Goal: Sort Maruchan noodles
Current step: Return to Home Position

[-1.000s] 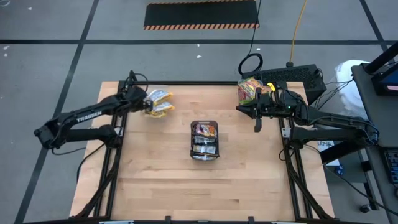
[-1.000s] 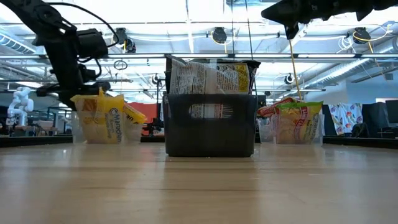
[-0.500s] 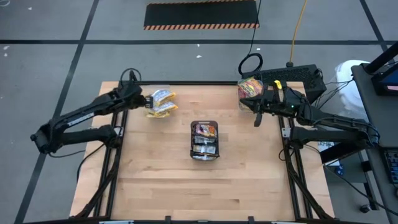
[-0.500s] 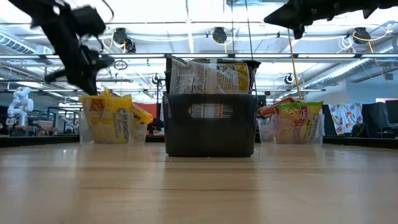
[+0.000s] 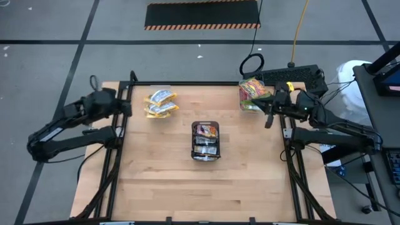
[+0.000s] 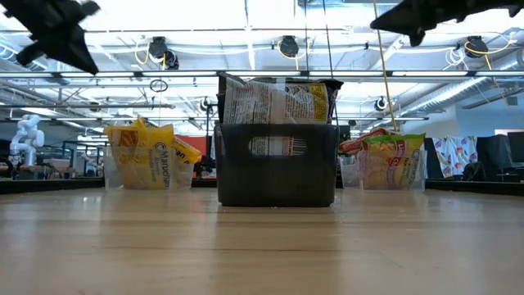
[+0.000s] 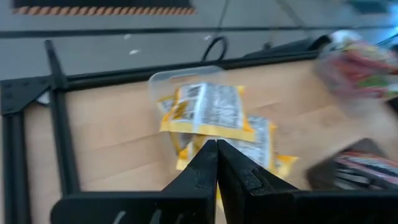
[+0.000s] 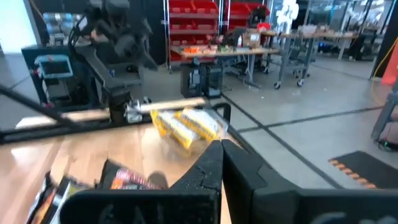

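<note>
Left end effector (image 7: 216, 147) is clenched on nothing, up at the left edge of the wooden counter (image 5: 187, 187). Just ahead of it, yellow flat ramen packets (image 7: 208, 111) sit piled in a clear plastic tub (image 7: 165, 81). Right end effector (image 8: 221, 148) is clenched and empty too, beside green-edged orange-pink packets (image 5: 250, 91) in a second clear tub (image 6: 352, 176). Farther off, between both, dark brown-red packets (image 5: 205, 132) fill the dark grey rectangular tray (image 6: 237, 176).

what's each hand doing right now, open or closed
Left hand: closed, empty, at the table's left edge.
Right hand: closed, empty, near its right edge.
</note>
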Controlling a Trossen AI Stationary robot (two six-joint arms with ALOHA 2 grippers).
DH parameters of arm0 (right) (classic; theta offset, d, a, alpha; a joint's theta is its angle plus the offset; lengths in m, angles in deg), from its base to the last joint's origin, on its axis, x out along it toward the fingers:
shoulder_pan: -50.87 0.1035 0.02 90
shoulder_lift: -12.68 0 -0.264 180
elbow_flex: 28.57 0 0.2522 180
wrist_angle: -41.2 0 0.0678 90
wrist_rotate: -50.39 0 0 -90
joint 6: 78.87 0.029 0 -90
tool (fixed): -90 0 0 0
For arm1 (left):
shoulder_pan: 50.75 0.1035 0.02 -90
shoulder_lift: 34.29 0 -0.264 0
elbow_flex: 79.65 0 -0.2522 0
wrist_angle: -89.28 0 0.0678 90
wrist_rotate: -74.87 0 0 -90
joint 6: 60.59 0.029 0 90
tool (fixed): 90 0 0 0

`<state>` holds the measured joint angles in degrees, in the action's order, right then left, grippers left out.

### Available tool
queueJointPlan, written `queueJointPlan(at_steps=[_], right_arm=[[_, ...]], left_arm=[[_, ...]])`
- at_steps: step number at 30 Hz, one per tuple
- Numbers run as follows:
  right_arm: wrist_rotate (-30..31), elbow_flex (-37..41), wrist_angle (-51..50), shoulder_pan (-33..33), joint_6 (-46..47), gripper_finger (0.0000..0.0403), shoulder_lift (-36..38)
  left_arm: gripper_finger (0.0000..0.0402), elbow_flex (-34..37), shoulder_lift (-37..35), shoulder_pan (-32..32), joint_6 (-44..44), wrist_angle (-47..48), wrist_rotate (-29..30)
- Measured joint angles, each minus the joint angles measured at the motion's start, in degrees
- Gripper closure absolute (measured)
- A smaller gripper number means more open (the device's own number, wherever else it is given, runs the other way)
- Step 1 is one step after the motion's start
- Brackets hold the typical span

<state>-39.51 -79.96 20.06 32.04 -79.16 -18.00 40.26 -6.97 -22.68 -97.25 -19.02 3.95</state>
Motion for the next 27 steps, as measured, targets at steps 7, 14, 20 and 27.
queueJointPlan(at_steps=[7, 14, 20, 27], right_arm=[[-0.1, 0.0, -7.1, 0.0, 0.0, 0.0403, 4.1], [0.0, 0.0, -14.4, 0.0, 0.8, 0.0403, 9.3], [0.2, 0.0, -17.8, 0.0, 1.6, 0.0403, 15.2], [2.5, 0.0, -21.9, 0.0, 2.7, 0.0403, 21.9]], left_arm=[[0.0392, 0.0, -7.5, -4.1, 2.6, 0.1, 0.0], [0.0392, 0.1, -12.3, -5.7, 6.9, 0.9, -4.2], [0.0392, 0.1, -17.6, -5.7, 8.1, 1.1, -7.1], [0.0392, 0.1, -25.0, -5.7, 8.6, 1.2, -9.0]])
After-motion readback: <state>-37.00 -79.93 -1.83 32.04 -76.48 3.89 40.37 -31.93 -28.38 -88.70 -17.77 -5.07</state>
